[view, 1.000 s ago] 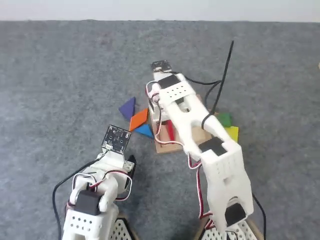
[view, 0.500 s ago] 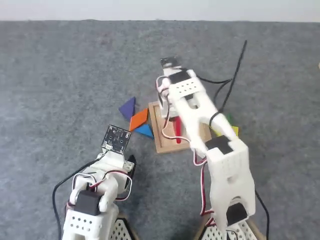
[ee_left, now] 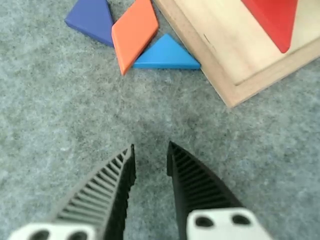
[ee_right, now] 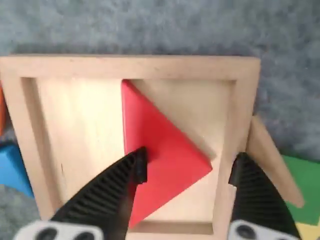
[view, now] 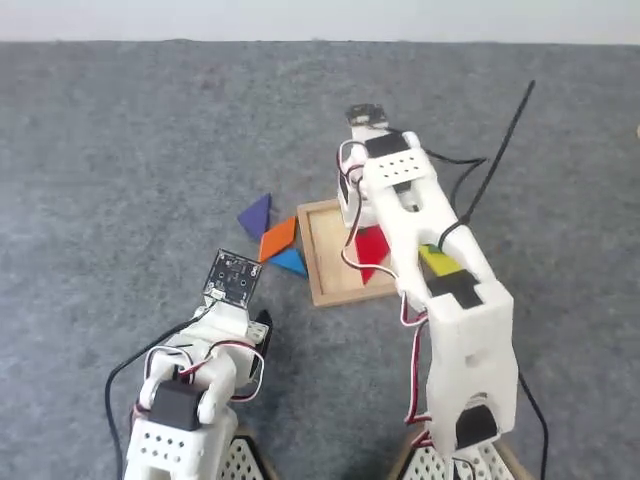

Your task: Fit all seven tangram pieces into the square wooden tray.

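Evidently the right arm had just finished a placement: over the last second it swung off the middle of the square wooden tray (ee_right: 135, 66) toward the tray's far right corner, and the red triangle (ee_right: 165, 155), first seen only as a thin sliver beneath the arm, now lay flat inside the tray with only its corners near the walls. The right gripper (ee_right: 190, 161) hung spread wide over the piece, gripping nothing, one finger above the red surface and the other above the tray's rim. That made one piece seated, by my reckoning. The purple triangle (ee_left: 92, 17), orange parallelogram (ee_left: 134, 32) and blue triangle (ee_left: 166, 54) had stayed clustered on the grey carpet (view: 120, 150) just beside the tray, with green (ee_right: 305, 185) and yellow (view: 440, 260) pieces on its other side. The left gripper (ee_left: 150, 150) had not moved, its jaws slightly parted and empty above the carpet near the blue triangle.
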